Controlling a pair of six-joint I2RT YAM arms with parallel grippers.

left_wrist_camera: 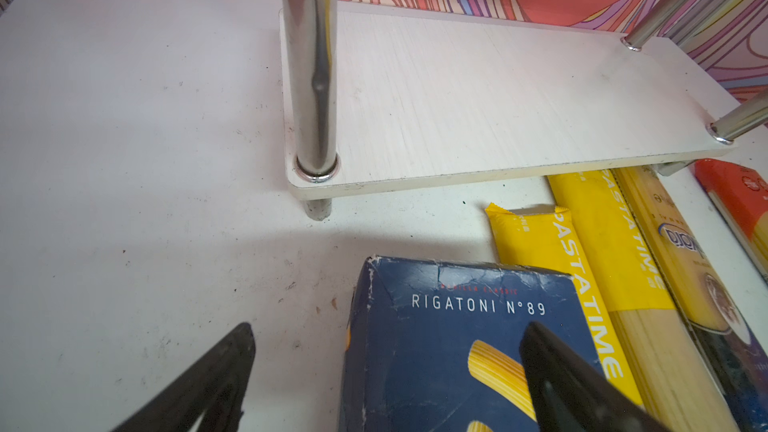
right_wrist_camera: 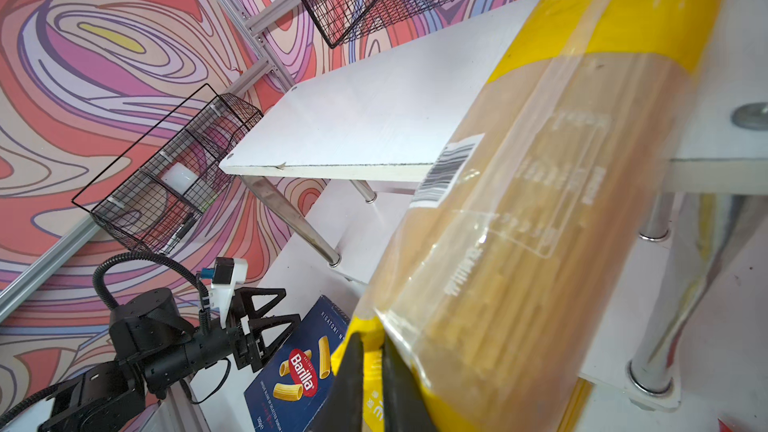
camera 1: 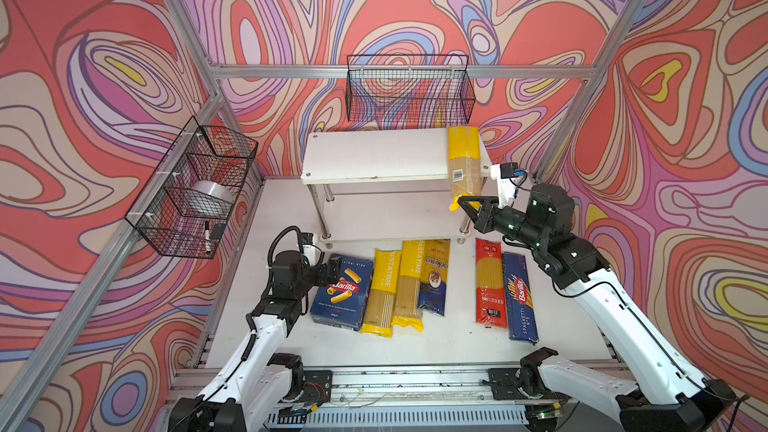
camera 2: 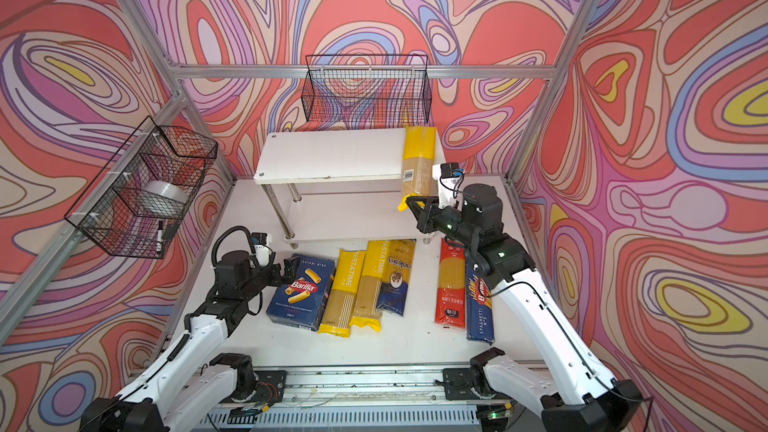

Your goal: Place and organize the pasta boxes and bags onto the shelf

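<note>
Swirl-walled tabletop (camera 1: 449,340): right end effector (camera 1: 460,202) clamped on yellow-and-clear spaghetti bag (camera 1: 463,160) overhanging white two-tier shelf (camera 1: 374,155) top board at 3 o'clock; released so, it may tip off. Left end effector (left_wrist_camera: 388,326) apart.

Counter (camera 1: 453,334), white: two-tier shelf (camera 1: 374,153) stands at rear. Flat in a row before it: rigatoni box (camera 1: 345,305), yellow bag (camera 1: 380,292), second yellow bag (camera 1: 409,284), ankara bag (camera 1: 434,280), red bag (camera 1: 490,284), spaghetti box (camera 1: 519,301). Shelf top board, right end: third yellow bag (camera 1: 463,160), overhanging the front edge.
</note>
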